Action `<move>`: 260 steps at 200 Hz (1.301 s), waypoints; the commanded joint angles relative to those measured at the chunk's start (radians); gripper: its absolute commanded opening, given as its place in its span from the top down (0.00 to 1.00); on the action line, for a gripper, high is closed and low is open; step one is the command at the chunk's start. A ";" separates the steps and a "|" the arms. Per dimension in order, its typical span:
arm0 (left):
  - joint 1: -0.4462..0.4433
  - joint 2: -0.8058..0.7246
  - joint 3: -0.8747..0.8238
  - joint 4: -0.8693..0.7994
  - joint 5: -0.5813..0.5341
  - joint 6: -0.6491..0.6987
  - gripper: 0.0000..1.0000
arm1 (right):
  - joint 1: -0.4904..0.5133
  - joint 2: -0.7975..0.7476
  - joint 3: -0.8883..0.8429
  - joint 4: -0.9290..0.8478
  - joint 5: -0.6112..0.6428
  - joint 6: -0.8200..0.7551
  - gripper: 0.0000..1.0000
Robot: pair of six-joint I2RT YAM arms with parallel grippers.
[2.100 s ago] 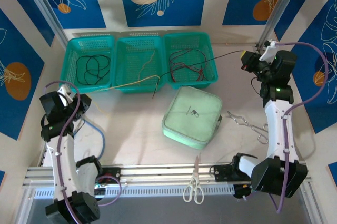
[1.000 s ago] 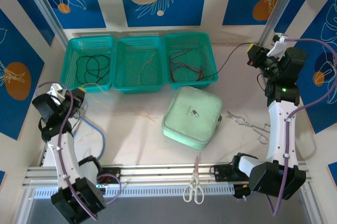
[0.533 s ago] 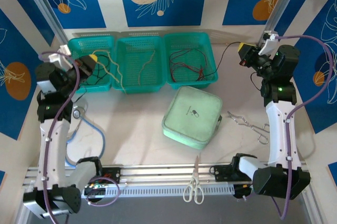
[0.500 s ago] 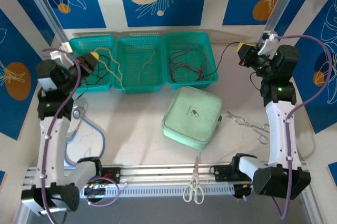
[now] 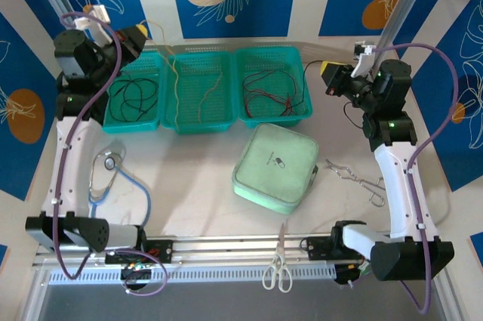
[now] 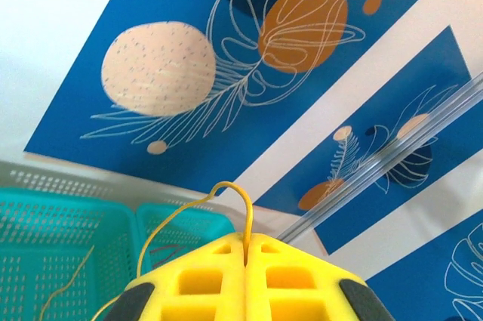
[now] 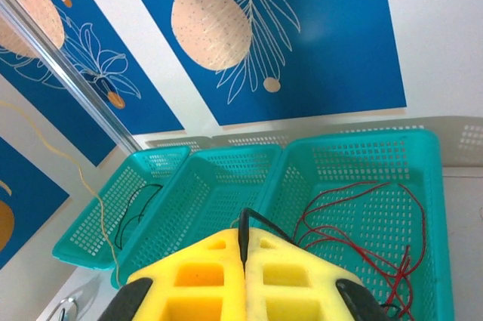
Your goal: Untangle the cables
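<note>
A: How does the left tool stand?

B: Its yellow pads are pressed flat together with the yellow cable pinched in the seam. The cable loops out just above them.

A: And seen from above?

B: That tool is raised at 10 o'clock of the surface. The yellow cable hangs from it down into the middle basket.

A: The right tool?

B: Its pads are closed too, nipping the black cable, which leaves the seam toward 12 o'clock in the wrist view. From above, the tool is up at 2 o'clock, just beside the right basket.

A: Where are the other cables?

B: The red cables lie in a loose heap in the right basket. A black coil lies in the left basket.

A: What else is on the surface?

B: A pale green pouch is near the centre. Forceps lie at 4 o'clock, a stethoscope at 8 o'clock and scissors at 6 o'clock on the rail.
</note>
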 commanded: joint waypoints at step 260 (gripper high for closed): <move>-0.199 0.738 0.092 -0.173 -0.166 0.282 1.00 | 0.073 -0.045 0.072 -0.113 0.036 -0.060 1.00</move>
